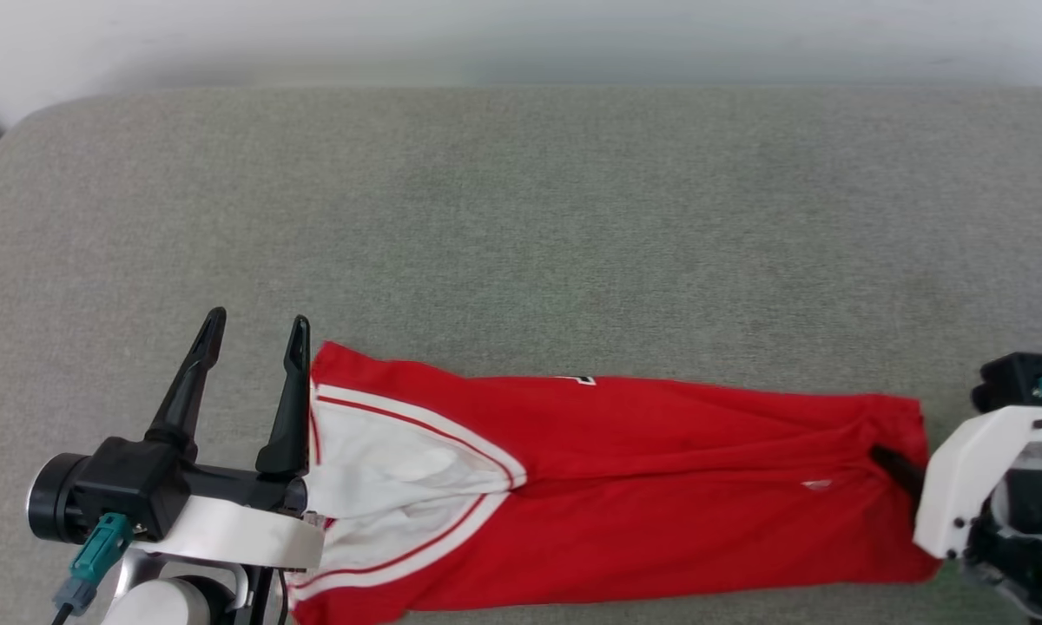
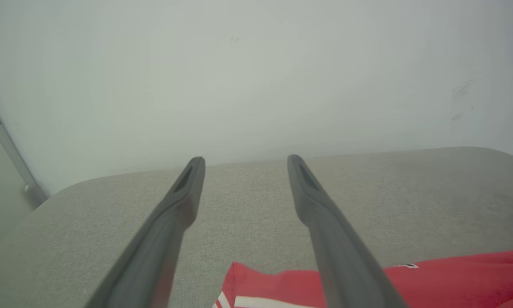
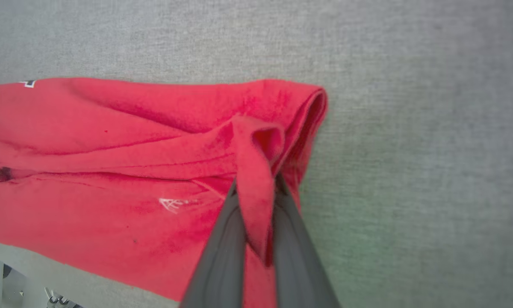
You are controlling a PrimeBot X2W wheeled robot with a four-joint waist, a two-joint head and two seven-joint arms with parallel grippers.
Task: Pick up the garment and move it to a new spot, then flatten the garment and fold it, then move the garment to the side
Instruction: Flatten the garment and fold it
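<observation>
The garment (image 1: 660,486) lies in a long strip along the near edge of the grey padded surface (image 1: 521,217). The right end effector (image 3: 256,188) is clenched on a fold at its right end. The left end effector (image 1: 258,319) stands spread and empty, just beside the white sleeve.

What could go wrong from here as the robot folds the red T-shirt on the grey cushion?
1. The right hand pinches only a narrow ridge of the bright red soft fabric T-shirt at one end; pulling could slip it free.
2. The left hand is open beside the shirt's other end, so a one-sided pull could drag the fold askew on the grey upholstered surface.
</observation>
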